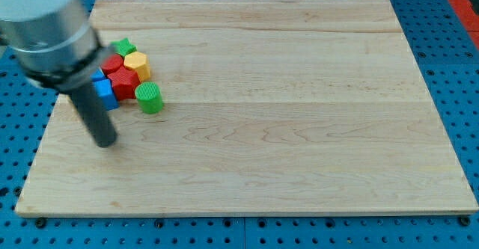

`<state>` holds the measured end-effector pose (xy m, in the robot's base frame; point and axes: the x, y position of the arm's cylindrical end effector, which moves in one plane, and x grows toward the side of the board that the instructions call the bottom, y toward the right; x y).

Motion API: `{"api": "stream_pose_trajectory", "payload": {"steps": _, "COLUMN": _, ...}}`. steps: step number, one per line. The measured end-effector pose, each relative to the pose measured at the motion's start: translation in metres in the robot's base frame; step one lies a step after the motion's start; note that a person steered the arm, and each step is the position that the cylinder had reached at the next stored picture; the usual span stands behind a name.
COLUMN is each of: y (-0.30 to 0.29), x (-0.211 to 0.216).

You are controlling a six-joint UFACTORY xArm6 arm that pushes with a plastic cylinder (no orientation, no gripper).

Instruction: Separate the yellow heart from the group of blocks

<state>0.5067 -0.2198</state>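
Yellow heart [137, 62] sits at the cluster's upper right, upper left of frame, touching red blocks [120, 73]. No jaws here; my tip [105, 140] holds nothing, lower left of the cluster, beside blue blocks [105, 92]. Best circle behind the heart and push rightward across the tabletop [299, 129], avoiding the green cylinder [149, 97].

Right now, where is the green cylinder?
The green cylinder sits upper left on the board, at the cluster's lower-right edge below the red block, right of my tip.

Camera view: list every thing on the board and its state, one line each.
my tip: on the board, below-left of the cluster, touching no block.
green cylinder: upright, at the cluster's lower right.
yellow block: packed against the red blocks.
blue blocks: partly hidden by the rod.
green block: at the cluster's top.
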Motion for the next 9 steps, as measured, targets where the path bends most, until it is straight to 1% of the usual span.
{"api": "stream_pose_trajectory", "payload": {"steps": 1, "y": -0.071, "x": -0.040}}
{"api": "stream_pose_trajectory", "payload": {"steps": 2, "y": -0.069, "x": -0.066}}
{"api": "stream_pose_trajectory", "payload": {"steps": 3, "y": -0.006, "x": -0.065}}
{"api": "stream_pose_trajectory", "payload": {"steps": 4, "y": 0.041, "x": -0.051}}
{"api": "stream_pose_trajectory", "payload": {"steps": 5, "y": 0.017, "x": -0.037}}
{"api": "stream_pose_trajectory", "payload": {"steps": 6, "y": -0.027, "x": -0.041}}
{"api": "stream_pose_trajectory", "payload": {"steps": 7, "y": -0.012, "x": 0.008}}
{"api": "stream_pose_trajectory", "payload": {"steps": 8, "y": 0.068, "x": -0.004}}
{"api": "stream_pose_trajectory", "payload": {"steps": 9, "y": 0.169, "x": -0.032}}
